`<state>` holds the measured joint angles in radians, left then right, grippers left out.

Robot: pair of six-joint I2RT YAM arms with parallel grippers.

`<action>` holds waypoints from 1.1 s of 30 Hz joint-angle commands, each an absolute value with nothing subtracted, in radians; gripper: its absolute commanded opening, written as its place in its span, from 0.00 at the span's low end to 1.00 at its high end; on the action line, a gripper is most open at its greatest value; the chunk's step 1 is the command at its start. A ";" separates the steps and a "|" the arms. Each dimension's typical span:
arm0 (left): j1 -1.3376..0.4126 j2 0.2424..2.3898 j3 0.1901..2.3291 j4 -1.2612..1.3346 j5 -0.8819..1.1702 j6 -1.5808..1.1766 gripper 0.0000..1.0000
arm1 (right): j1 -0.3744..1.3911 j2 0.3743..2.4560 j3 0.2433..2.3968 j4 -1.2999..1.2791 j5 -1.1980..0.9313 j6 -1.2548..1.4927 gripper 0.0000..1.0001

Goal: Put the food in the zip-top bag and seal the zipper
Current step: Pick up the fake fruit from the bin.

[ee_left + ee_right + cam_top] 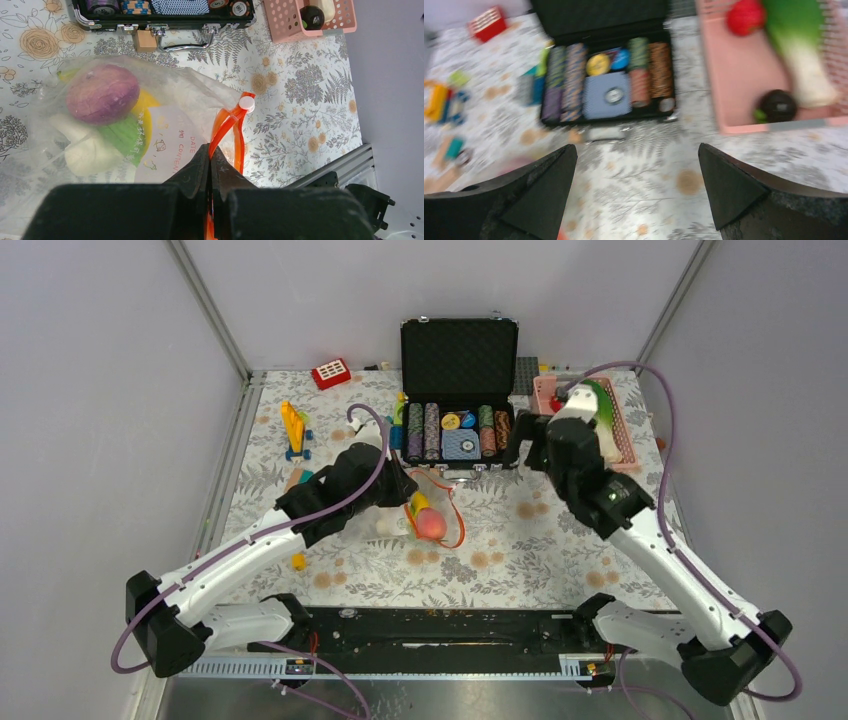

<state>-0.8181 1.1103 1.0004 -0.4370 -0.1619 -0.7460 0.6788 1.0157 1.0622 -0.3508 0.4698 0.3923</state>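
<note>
The clear zip-top bag (pixel 415 508) lies on the floral mat in front of the chip case. In the left wrist view the bag (pixel 165 135) holds a purple ball (pixel 102 93), a yellow banana (pixel 145 102) and a green-white cabbage (pixel 95 150). A red round fruit (pixel 431 525) shows at the bag's mouth. My left gripper (pixel 210 156) is shut on the orange-red zipper (pixel 239 135) below its white slider (pixel 246 103). My right gripper (pixel 638 165) is open and empty, above the mat near the case's right end (pixel 522 445). Its view is blurred.
An open black case of poker chips (pixel 458 390) stands behind the bag. A pink mesh basket (pixel 622 430) at the back right holds a red fruit (pixel 745 16), a green-white leek (pixel 804 55) and a dark piece (pixel 777 105). Building blocks (pixel 294 430) lie at the back left.
</note>
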 commanded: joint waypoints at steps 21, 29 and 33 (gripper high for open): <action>-0.795 1.231 1.016 -0.332 -0.084 -0.676 0.00 | 0.079 1.965 1.793 -0.490 0.382 0.808 1.00; -0.770 1.280 1.025 -0.301 -0.029 -0.671 0.00 | 0.061 2.133 1.858 -0.409 0.498 0.975 1.00; -0.758 1.291 1.025 -0.298 -0.019 -0.673 0.00 | 0.057 2.205 1.884 -0.411 0.532 1.036 1.00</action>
